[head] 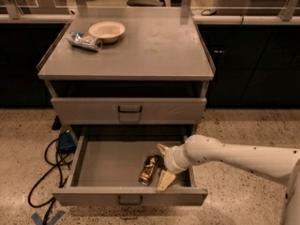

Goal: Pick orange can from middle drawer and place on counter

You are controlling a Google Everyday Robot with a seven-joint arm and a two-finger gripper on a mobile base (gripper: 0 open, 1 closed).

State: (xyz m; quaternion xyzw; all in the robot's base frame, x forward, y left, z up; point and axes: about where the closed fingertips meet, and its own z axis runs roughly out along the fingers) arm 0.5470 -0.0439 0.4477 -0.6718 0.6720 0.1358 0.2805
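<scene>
The orange can (149, 169) lies on its side on the floor of the pulled-out middle drawer (108, 165), right of centre. My gripper (161, 168) is inside the drawer, just right of the can. It is open, with one pale finger (162, 148) behind the can and the other (165, 180) in front of it near the drawer front. The fingers are not closed on the can. The grey counter (154, 48) is the cabinet top above.
A pale bowl (107, 31) and a silver-blue shiny cylinder (84, 41) sit on the counter's back left. A closed drawer (129, 110) is above the open one. A blue box and black cables (56, 153) lie on the floor to the left.
</scene>
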